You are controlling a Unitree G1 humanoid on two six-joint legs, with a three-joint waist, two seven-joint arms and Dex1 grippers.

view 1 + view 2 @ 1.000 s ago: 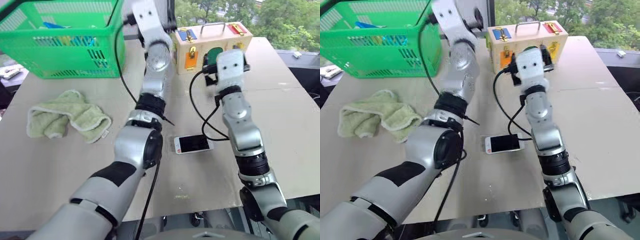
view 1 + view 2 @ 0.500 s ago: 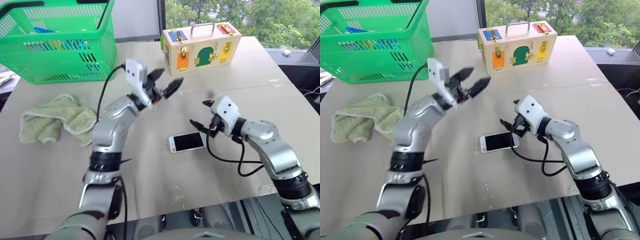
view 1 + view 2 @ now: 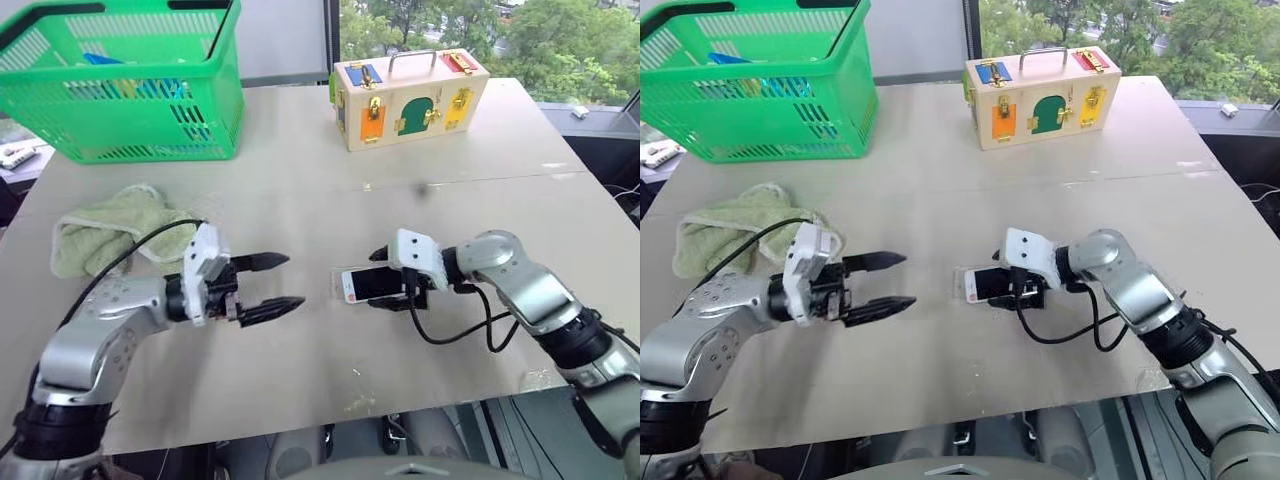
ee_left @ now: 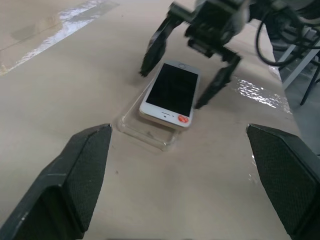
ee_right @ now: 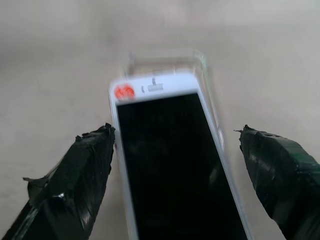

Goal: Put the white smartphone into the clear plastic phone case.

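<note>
The white smartphone (image 3: pixel 370 285) lies screen up near the middle of the table. It rests on the clear plastic phone case (image 4: pixel 146 129), whose end sticks out past the phone's earpiece end (image 5: pixel 165 59). My right gripper (image 3: pixel 384 280) is open and low over the table, one finger on each side of the phone's far end, and I cannot tell whether they touch it. My left gripper (image 3: pixel 294 280) is open and empty, a short way left of the phone and pointing at it, with its fingers (image 4: pixel 80 170) spread wide.
A green basket (image 3: pixel 130 85) stands at the back left and a wooden lock box (image 3: pixel 410 95) at the back centre. A green towel (image 3: pixel 105 225) lies crumpled on the left, behind my left arm. The table's front edge (image 3: pixel 400 400) runs well in front of both grippers.
Both arms have come down from raised poses. The left gripper dropped to a little above the table left of the phone. The right gripper turned and lowered around the phone's end. The phone stayed put.
</note>
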